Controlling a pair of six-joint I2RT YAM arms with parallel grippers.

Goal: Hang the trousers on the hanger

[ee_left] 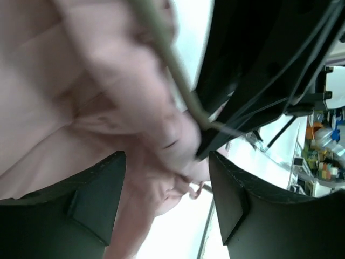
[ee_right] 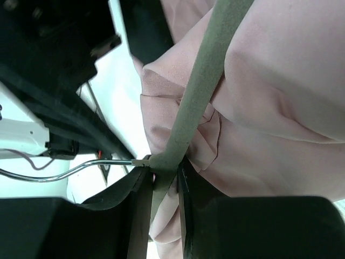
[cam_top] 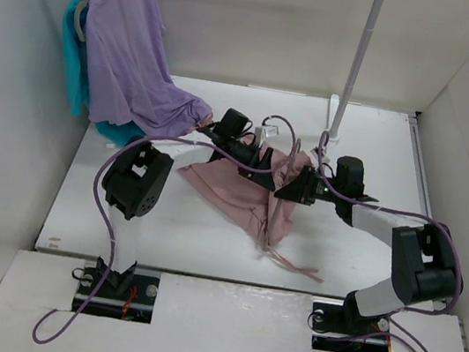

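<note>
The pink trousers (cam_top: 236, 192) lie crumpled in the middle of the table, also filling the left wrist view (ee_left: 81, 97) and the right wrist view (ee_right: 269, 108). The thin grey hanger (ee_right: 199, 81) runs across the cloth, its metal hook (ee_right: 81, 170) sticking out to the left. My right gripper (ee_right: 163, 175) is shut on the hanger just below the hook; it sits at the trousers' right edge (cam_top: 293, 188). My left gripper (ee_left: 167, 162) is open, its fingers either side of a fold of trousers, with the hanger's arm (ee_left: 167, 59) beyond. From above it is over the trousers' right part.
A purple shirt (cam_top: 130, 43) and a teal shirt (cam_top: 77, 71) hang on thicker hangers at the back left, the purple hem touching the table near my left arm. A white stand pole (cam_top: 357, 61) rises at the back. A pink drawstring (cam_top: 292, 261) trails forward. White walls enclose the table.
</note>
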